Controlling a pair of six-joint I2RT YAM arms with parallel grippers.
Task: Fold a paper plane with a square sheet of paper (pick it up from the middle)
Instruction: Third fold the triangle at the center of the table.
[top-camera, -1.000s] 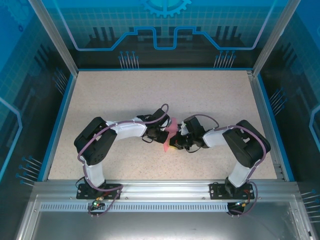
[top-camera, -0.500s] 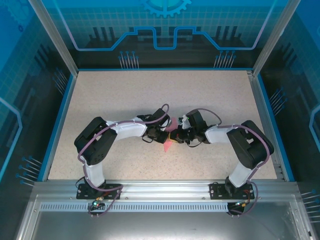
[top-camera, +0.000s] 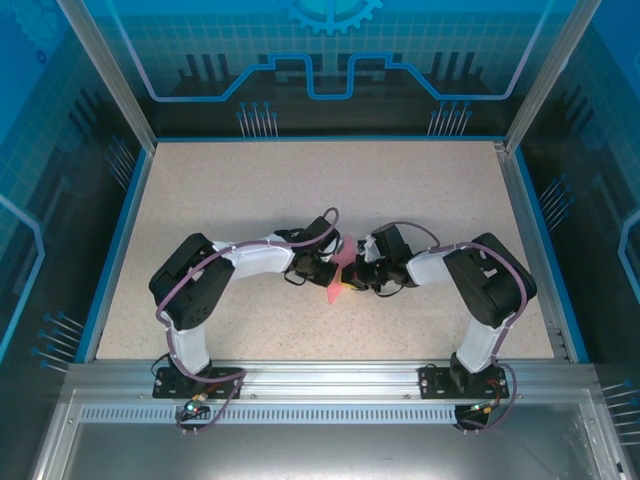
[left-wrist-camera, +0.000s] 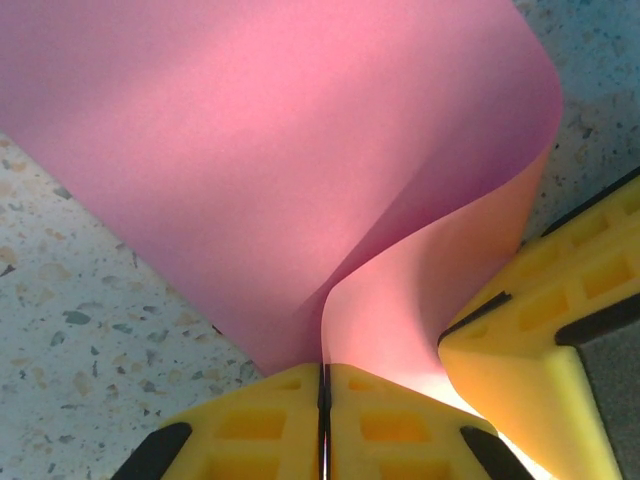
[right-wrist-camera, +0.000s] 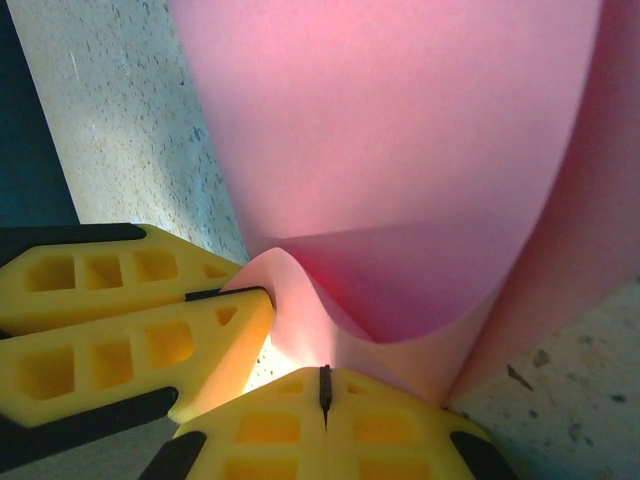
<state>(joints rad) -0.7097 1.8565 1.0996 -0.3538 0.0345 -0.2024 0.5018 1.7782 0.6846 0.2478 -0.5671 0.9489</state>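
Compared with a second ago, the right arm has drawn its elbow in toward the middle of the speckled beige counter (top-camera: 250, 190). The right gripper (top-camera: 358, 276) now sits a little farther from the near edge. The left arm has kept its pose, and the left gripper (top-camera: 324, 268) is where it was. The thin pink-red paper sheet (top-camera: 339, 272) stays between the two grippers, over the near half of the counter. One pointed corner still aims at the near edge, and the sheet looks more bunched than before.

In the left wrist view, the left gripper (left-wrist-camera: 322, 378) has its yellow, cut-out plastic jaws clenched on an edge of the sheet (left-wrist-camera: 300, 150). The paper is smooth and matte. It rises from the seam in a soft S-bend with no sharp crease there. The right gripper (left-wrist-camera: 450, 335) comes in from the right, its tip against the paper.

In the right wrist view, the right gripper (right-wrist-camera: 325, 385) is likewise clenched on the sheet (right-wrist-camera: 400, 150), which dips into a rounded trough at the jaw tips. The left gripper (right-wrist-camera: 255, 300) enters from the left with the paper curling around its tip. The counter surface is pale and flecked with dark grains.
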